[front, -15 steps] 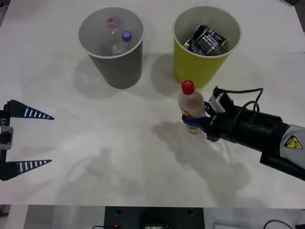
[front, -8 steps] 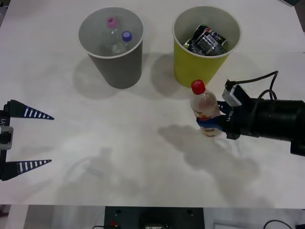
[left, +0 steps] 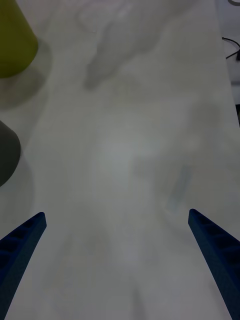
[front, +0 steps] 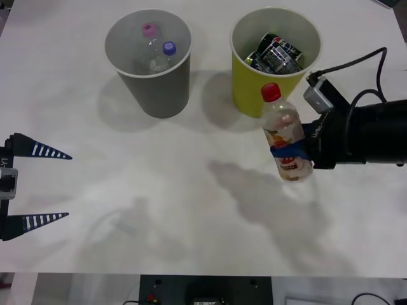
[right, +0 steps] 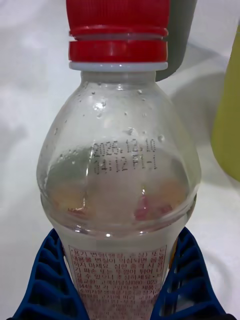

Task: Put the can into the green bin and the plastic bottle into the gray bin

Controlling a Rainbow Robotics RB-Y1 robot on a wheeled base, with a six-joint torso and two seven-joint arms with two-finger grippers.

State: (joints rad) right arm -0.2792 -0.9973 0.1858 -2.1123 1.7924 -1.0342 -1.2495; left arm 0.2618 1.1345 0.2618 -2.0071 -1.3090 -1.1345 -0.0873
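Observation:
My right gripper (front: 294,154) is shut on the plastic bottle (front: 285,135), a clear one with a red cap and red-and-yellow label, held tilted above the table just in front of the green bin (front: 270,82). In the right wrist view the bottle (right: 120,165) sits between the blue fingers (right: 47,280). Dark cans (front: 276,54) lie inside the green bin. The gray bin (front: 151,63) stands at the back left and holds two clear bottles, one pink-capped and one blue-capped. At the table's left edge my left gripper (front: 38,185) stands open with nothing in it.
The white table (front: 159,190) has free room in its middle and front. In the left wrist view the green bin (left: 12,42) and the gray bin (left: 6,155) show at one edge. A black cable (front: 356,60) loops behind the right wrist.
The right gripper has lifted the bottle and carried it to the right and back, toward the green bin, tilting it. The left arm has stayed still.

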